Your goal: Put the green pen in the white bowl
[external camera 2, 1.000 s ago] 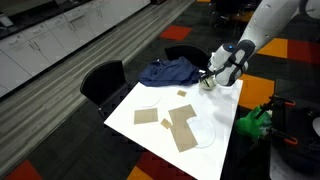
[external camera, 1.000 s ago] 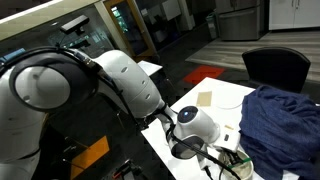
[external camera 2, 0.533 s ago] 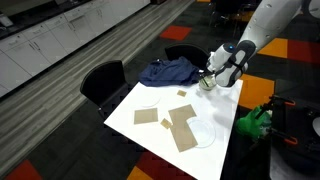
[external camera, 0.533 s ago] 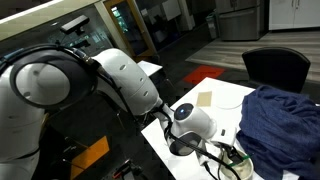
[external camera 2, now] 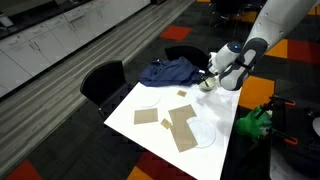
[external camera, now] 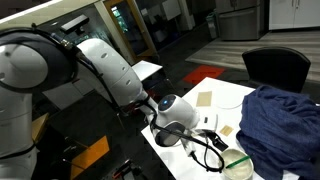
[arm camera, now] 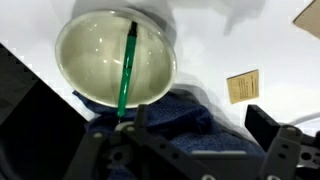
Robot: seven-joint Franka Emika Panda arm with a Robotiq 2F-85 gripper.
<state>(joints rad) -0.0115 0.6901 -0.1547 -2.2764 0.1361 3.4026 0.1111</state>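
In the wrist view the green pen (arm camera: 127, 70) lies inside the cream-white bowl (arm camera: 90, 55), its lower end leaning on the near rim. My gripper (arm camera: 195, 130) is open and empty, raised a little, with its fingers above the bowl's rim. In an exterior view the bowl (external camera: 238, 166) sits at the table's near edge, beside my gripper (external camera: 214, 150); I can make out the pen there. In an exterior view the bowl (external camera 2: 205, 84) sits by the cloth, partly hidden by my gripper (external camera 2: 213, 80).
A crumpled blue cloth (external camera 2: 168, 70) (external camera: 285, 120) (arm camera: 170, 110) lies next to the bowl. Brown cards (external camera 2: 180, 125) and a flat white plate (external camera 2: 200, 133) lie on the white table (external camera 2: 225, 110). Black chairs (external camera 2: 100, 85) (external camera: 275, 68) stand at its sides.
My gripper has risen a little above the bowl, and the arm has shifted. The bowl now shows uncovered, with the pen resting in it.
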